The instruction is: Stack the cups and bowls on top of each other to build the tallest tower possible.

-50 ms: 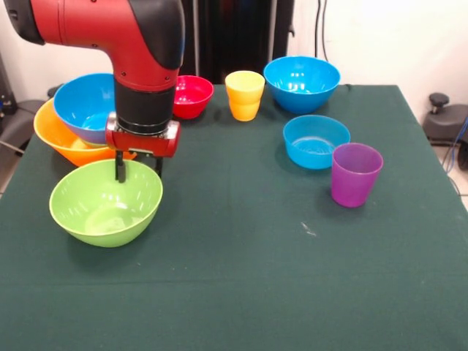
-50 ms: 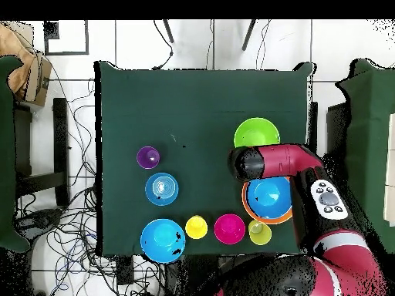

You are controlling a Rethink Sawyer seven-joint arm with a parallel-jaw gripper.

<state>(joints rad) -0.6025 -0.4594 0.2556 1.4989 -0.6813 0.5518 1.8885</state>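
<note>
The gripper (image 1: pixel 137 172) is shown lowered over the far rim of the lime green bowl (image 1: pixel 106 202) at the lower left of the front view, its two fingers parted and straddling the rim, one inside and one outside; nothing is yet clamped. The tower (image 1: pixel 62 139), an orange bowl with a blue bowl (image 1: pixel 86 106) nested in it, is seen at the left edge, just behind. The step in hand is judged to be the grasping of the green bowl. Closing on the rim, lifting and carrying to the tower would be called for next. The red bowl (image 1: pixel 192 95), yellow cup (image 1: pixel 244 95), two further blue bowls (image 1: pixel 301 82) and purple cup (image 1: pixel 355 174) remain unstacked toward the right.
</note>
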